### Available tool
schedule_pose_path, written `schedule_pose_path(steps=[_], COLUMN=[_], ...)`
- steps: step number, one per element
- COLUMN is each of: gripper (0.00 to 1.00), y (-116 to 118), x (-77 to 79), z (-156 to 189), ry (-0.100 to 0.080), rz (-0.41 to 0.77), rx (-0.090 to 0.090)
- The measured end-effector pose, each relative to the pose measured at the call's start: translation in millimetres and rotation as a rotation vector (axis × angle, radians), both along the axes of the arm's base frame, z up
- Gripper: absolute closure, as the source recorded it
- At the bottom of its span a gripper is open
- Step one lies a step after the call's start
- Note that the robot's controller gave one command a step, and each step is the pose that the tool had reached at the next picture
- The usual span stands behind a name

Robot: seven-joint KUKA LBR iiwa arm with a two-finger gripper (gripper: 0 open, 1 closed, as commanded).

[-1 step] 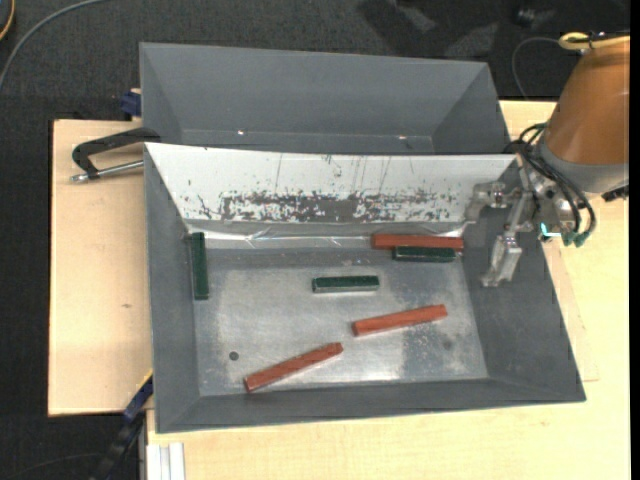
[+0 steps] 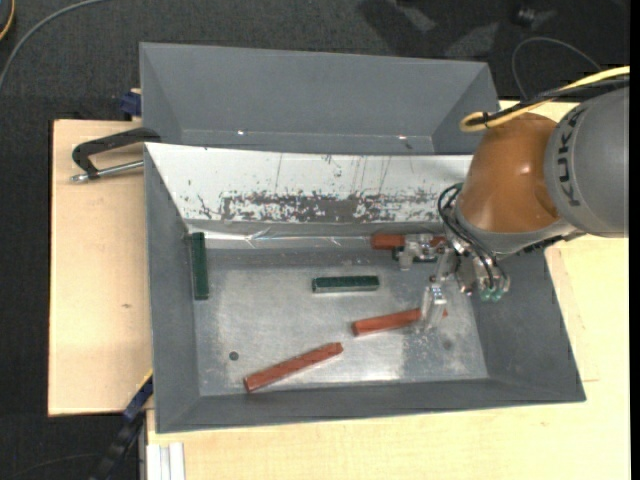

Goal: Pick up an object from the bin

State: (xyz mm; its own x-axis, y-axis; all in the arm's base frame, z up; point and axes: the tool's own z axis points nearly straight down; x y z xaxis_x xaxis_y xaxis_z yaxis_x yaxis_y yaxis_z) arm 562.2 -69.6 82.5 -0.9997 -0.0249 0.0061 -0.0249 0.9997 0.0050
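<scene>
Going across the bin (image 2: 168,308): a dark green bar (image 2: 200,265) lies along the left wall, a long reddish-brown stick (image 2: 293,366) sits slanted near the front, another green bar (image 2: 345,284) is mid-floor, then there's a short red bar (image 2: 387,322) with the gripper (image 2: 437,305) low at its right end, maybe touching. Can't tell if the gripper is open or closed, or has anything. My guess is that the short red bar is light, stiff and a bit slick, lying flat, so pinch it across the narrow width near the middle.
</scene>
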Motion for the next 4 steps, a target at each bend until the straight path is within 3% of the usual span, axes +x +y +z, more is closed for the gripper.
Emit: schedule_pose_path(steps=[1, 2, 3, 4], gripper=[0.00, 1.00, 0.00, 0.00], y=[4.7, 4.8, 4.7, 66.2], x=[-4.9, -4.4, -4.4, -46.9], z=[-10.0, -9.3, -9.6, 1.0], ry=[-0.006, -0.008, -0.009, -0.004], rz=[-0.143, -0.142, -0.142, -0.049], rx=[-0.004, -0.004, -0.005, -0.002])
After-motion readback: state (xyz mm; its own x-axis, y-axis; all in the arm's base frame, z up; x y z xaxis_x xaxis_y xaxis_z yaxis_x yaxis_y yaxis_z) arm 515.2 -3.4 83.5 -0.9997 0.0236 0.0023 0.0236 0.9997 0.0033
